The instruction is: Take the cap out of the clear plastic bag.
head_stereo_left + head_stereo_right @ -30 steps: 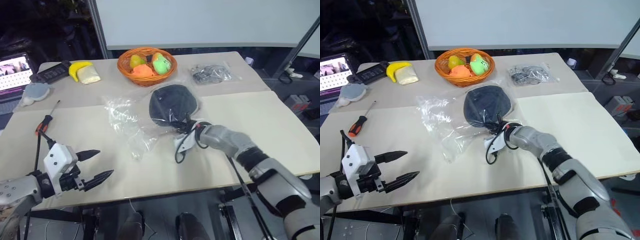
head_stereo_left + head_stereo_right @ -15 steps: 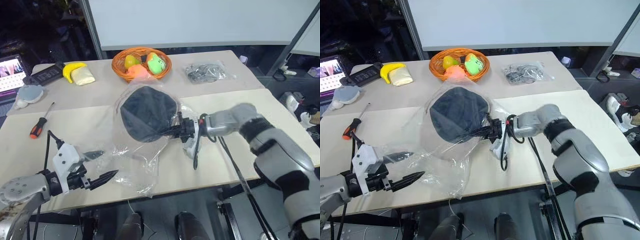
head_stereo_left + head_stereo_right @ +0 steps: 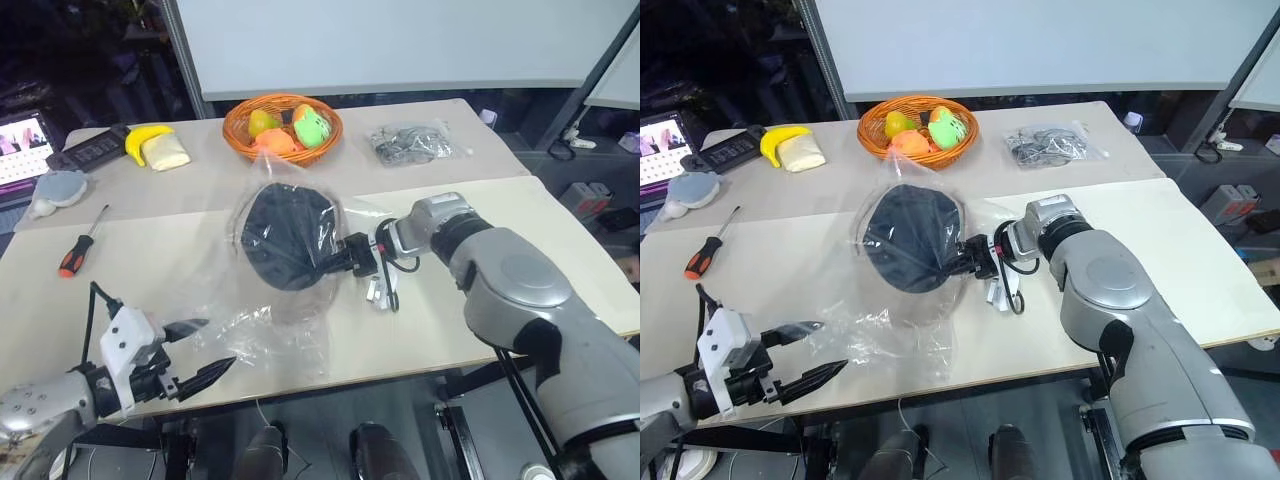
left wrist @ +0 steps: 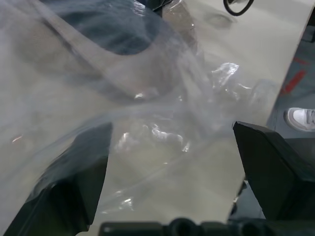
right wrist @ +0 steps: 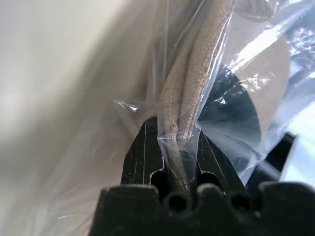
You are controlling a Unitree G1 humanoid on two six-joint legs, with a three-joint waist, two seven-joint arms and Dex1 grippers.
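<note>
right pincer (image 3: 338,266) is pinching the cap (image 3: 285,236) edge through the clear plastic bag (image 3: 262,330), held up mid-table (image 3: 520,215); left pincer (image 3: 205,352) spread wide at 7 o'clock; I'd grab the loose hanging bag end and pull it away.

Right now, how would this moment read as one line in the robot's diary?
right tool: shut on cap through bag, lifted off table | left tool: open by bag's lower edge | cap not out yet

Glossy crinkly clear plastic bag (image 3: 262,330) – woven cloth cap (image 3: 285,238), matt blk lining
</note>
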